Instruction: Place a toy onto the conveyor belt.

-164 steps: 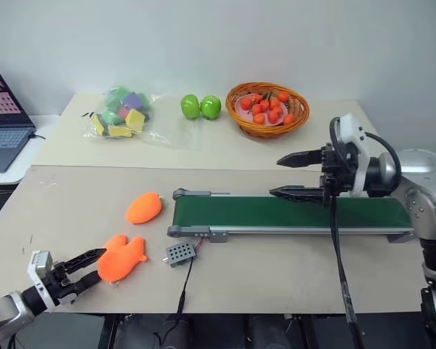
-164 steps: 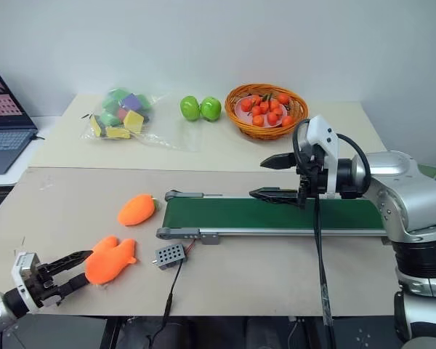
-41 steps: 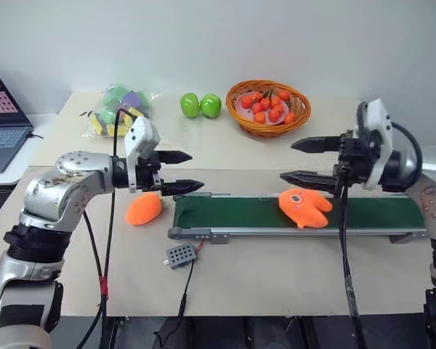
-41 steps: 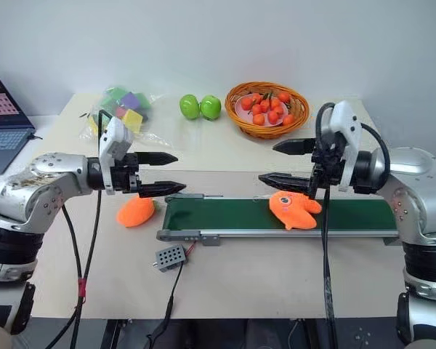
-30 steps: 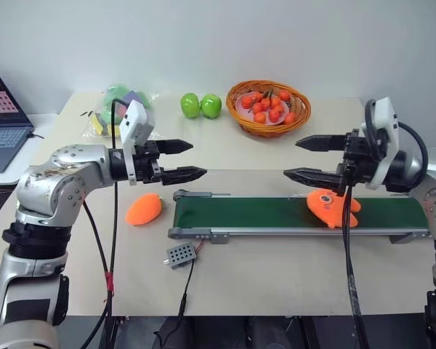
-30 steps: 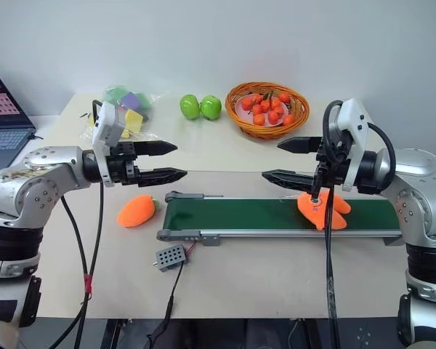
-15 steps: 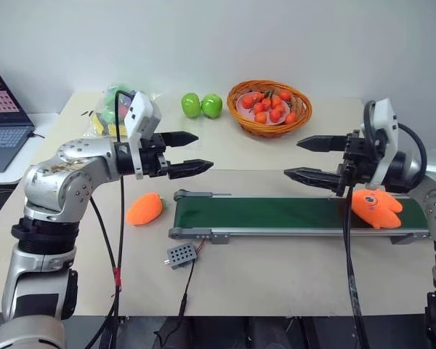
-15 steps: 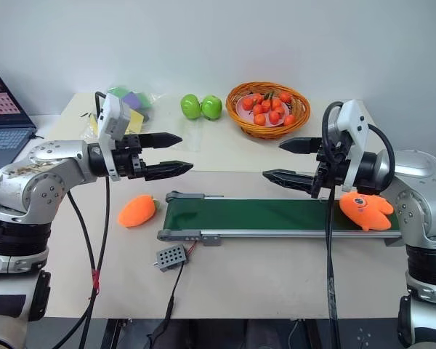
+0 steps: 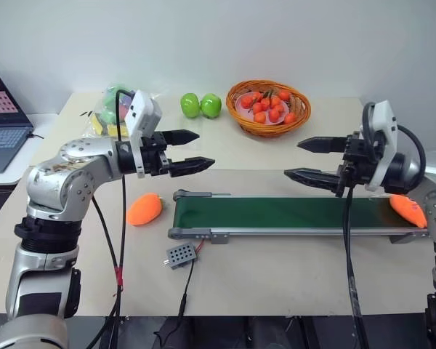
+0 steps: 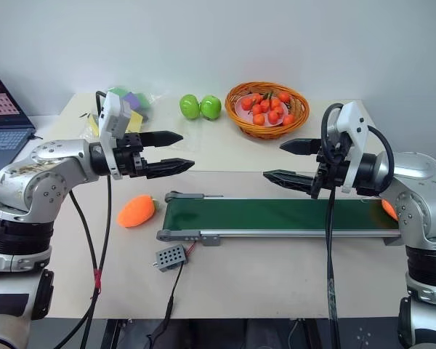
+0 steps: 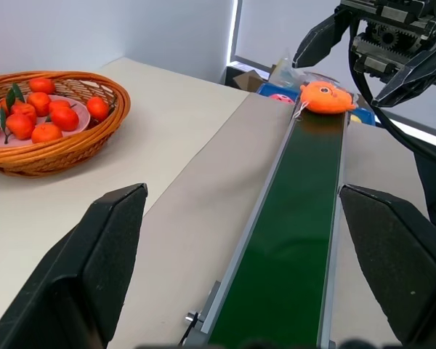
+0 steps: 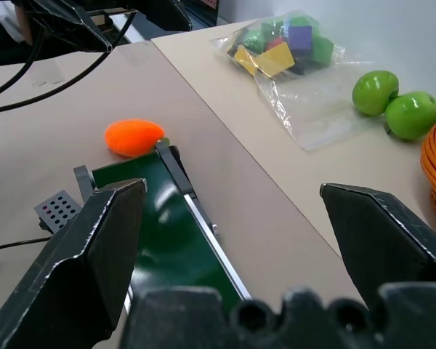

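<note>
From the head views, the toy (image 9: 408, 209) is sitting at the belt's (image 9: 276, 212) far right end, partly hidden behind the right arm. The left gripper (image 9: 191, 151) is hanging open and empty above the worktop (image 9: 80, 240) near the belt's left roller; the right gripper (image 9: 309, 159) is hovering open and empty over the belt's right half. A second orange toy (image 9: 144, 209) is lying beside the left roller.

In the left wrist view, the toy (image 11: 324, 97) is lying at the belt's last stretch, right under the right gripper.

In the right wrist view, the belt's left half is lying bare, with room around it.

If the belt is running, I'd worry about the toy tipping off the end. The worktop edge is close there, so it could drop to the floor.
</note>
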